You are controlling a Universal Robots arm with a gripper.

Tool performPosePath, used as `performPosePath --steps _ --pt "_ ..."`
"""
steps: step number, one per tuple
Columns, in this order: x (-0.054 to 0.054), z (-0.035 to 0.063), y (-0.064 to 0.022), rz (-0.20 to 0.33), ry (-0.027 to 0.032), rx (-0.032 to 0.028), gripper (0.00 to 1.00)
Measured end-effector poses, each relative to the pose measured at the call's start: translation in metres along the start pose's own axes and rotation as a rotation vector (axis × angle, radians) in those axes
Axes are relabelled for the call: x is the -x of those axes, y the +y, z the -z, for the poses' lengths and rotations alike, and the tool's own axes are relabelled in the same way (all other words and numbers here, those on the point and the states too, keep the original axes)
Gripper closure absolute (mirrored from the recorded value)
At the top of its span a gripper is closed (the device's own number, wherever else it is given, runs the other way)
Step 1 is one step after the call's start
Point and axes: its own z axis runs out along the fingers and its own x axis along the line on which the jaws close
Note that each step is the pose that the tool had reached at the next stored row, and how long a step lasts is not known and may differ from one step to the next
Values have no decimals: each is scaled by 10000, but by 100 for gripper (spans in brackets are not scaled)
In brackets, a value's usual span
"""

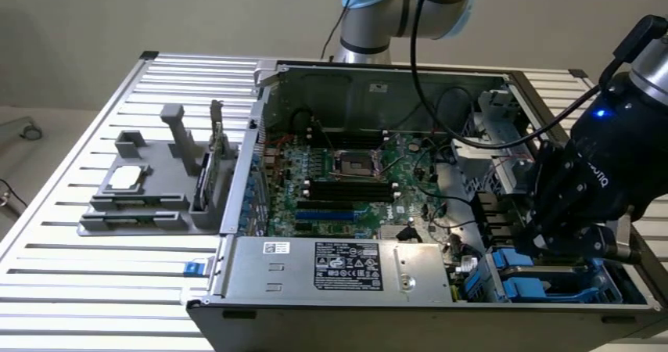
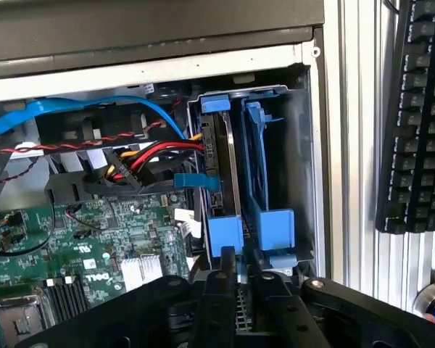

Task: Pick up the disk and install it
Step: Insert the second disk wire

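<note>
My gripper (image 2: pixel 237 279) sits narrow over the drive bay; the disk (image 2: pixel 223 170) stands on edge in its slot, long axis running straight toward twelve o'clock from the jaws.

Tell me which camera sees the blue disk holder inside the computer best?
The wrist view. It looks straight into the drive bay, so the disk's blue carrier stands edge-on just beyond the claw. In the exterior view the claw covers little of it, and the blue shows plainly near the case's corner.
</note>
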Motion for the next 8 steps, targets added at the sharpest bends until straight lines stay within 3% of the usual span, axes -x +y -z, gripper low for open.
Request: performPosePath --steps 2,8 --pt "0 1 0 0 -2 0 89" --pt "0 1 0 0 -2 0 89"
